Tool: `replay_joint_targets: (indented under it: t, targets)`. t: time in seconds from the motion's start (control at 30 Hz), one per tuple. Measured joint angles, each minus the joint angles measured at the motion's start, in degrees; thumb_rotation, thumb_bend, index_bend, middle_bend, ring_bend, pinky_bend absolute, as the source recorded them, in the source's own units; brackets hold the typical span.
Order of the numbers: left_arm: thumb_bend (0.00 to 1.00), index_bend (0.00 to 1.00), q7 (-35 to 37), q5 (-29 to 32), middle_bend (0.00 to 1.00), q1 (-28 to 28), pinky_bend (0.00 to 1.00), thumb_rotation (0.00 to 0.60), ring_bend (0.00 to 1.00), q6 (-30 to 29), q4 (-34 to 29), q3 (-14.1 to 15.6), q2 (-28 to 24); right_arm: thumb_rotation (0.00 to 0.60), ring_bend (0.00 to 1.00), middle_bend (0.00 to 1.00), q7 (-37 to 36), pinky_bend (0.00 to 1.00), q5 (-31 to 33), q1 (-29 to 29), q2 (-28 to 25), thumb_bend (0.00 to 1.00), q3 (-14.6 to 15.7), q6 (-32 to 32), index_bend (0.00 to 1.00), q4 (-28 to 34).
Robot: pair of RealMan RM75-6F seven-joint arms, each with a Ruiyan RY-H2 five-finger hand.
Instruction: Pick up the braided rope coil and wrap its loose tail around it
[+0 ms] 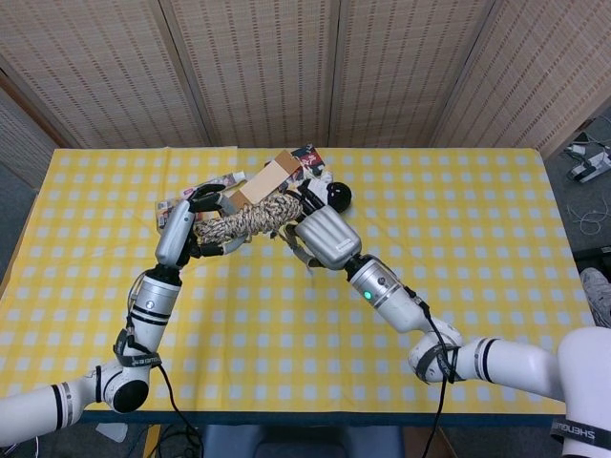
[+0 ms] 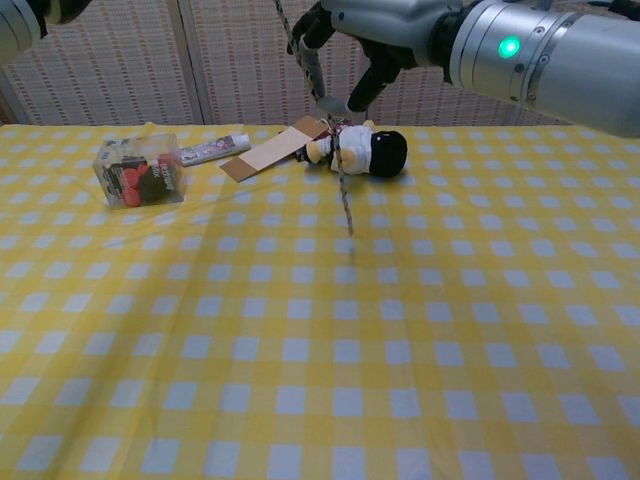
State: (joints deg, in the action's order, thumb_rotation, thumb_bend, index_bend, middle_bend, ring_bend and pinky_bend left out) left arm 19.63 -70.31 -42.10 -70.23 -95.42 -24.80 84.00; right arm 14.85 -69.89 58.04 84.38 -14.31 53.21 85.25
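Your two hands meet high above the far-left part of the checked table (image 1: 458, 286), whose near and right stretches lie bare. Your left hand (image 1: 181, 229) curls its fingers around one end of the braided rope coil (image 1: 243, 218); your right hand (image 1: 320, 239) is at its loose tail. Only the chest view shows the loose tail (image 2: 343, 180) hanging from the right hand, its tip above the cloth in front of the plush penguin (image 2: 368, 150). The clear box (image 2: 138, 170) sits far left.
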Motion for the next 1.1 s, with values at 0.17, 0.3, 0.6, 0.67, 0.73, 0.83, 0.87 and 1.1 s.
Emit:
replay_joint_targets:
  t: [0.17, 0.3, 0.6, 0.67, 0.73, 0.83, 0.87, 1.1]
  targets:
    - [0.25, 0.73, -0.4, 0.7, 0.7, 0.0, 0.17, 0.6, 0.56, -0.4, 0.3, -0.5, 0.5, 0.6, 0.0, 0.17, 0.6, 0.0, 0.0, -0.2, 0.2, 0.37, 0.3, -0.3, 0.64, -0.1]
    - [0.25, 0.73, -0.5, 0.3, 0.7, 0.1, 0.17, 0.6, 0.56, -0.6, 0.8, -0.3, 0.8, 0.6, 0.0, 0.12, 0.6, 0.0, 0.6, -0.3, -0.1, 0.32, 0.0, -0.5, 0.48, 0.5]
    - [0.25, 0.73, -0.9, -0.5, 0.7, 0.0, 0.17, 0.6, 0.56, -0.5, 2.1, 0.1, 1.0, 0.6, 0.0, 0.06, 1.1, 0.0, 1.0, -1.0, -1.9, 0.17, -0.4, -0.1, 0.19, 2.2]
    - [0.25, 0.73, -0.9, -0.6, 0.7, 0.1, 0.17, 0.6, 0.56, -0.5, 2.3, 0.2, 0.9, 0.6, 0.0, 0.05, 1.2, 0.0, 0.9, -1.3, -2.5, 0.15, -0.4, 0.2, 0.15, 2.6]
    - [0.25, 0.73, -0.9, -0.7, 0.7, 0.2, 0.17, 0.6, 0.56, -0.5, 2.4, 0.1, 0.8, 0.6, 0.0, 0.04, 1.2, 0.0, 0.9, -1.6, -3.1, 0.14, -0.5, 0.6, 0.11, 3.1]
    - [0.25, 0.73, -0.8, -0.6, 0.7, 0.2, 0.17, 0.6, 0.56, -0.4, 2.6, 0.1, 0.5, 0.6, 0.0, 0.04, 1.3, 0.0, 0.9, -2.3, -4.2, 0.13, -0.6, 1.3, 0.08, 4.1]
    - [0.25, 0.73, -0.8, -0.6, 0.7, 0.3, 0.17, 0.6, 0.56, -0.4, 2.7, 0.0, 0.4, 0.6, 0.0, 0.04, 1.4, 0.0, 0.9, -2.5, -4.7, 0.13, -0.6, 1.5, 0.08, 4.6]
    - [0.25, 0.73, -0.2, -0.3, 0.7, 1.0, 0.17, 0.6, 0.56, -0.3, 3.6, 0.1, -0.5, 0.6, 0.0, 0.06, 2.4, 0.0, 0.2, -7.0, -10.5, 0.14, 0.7, 5.6, 0.08, 9.2]
